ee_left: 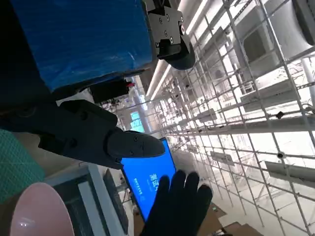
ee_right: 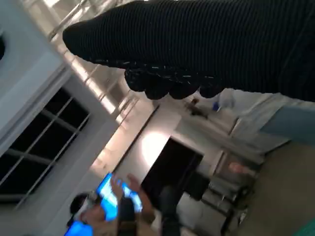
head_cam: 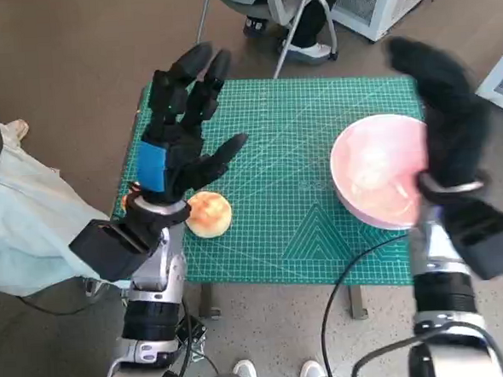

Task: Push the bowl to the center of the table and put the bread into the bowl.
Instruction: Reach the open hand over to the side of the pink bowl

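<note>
Nearest, the bread (head_cam: 208,214) lies by the bench's (head_cam: 291,143) front-left edge (nothing holding it), under the raised left hand (head_cam: 182,129), fingers spread. Farther right, the bowl (head_cam: 379,172) sits beside the right hand (head_cam: 448,117); its fingers' state is unclear.

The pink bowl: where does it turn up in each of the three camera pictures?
Head view: the pink bowl sits on the right side of the green mat, beside the gloved right hand.
Left wrist view: a large part of the bowl shows in the lower left corner.
Right wrist view: the bowl is not in it.
Shared landmark: the gloved right hand appears in all three views.
</note>
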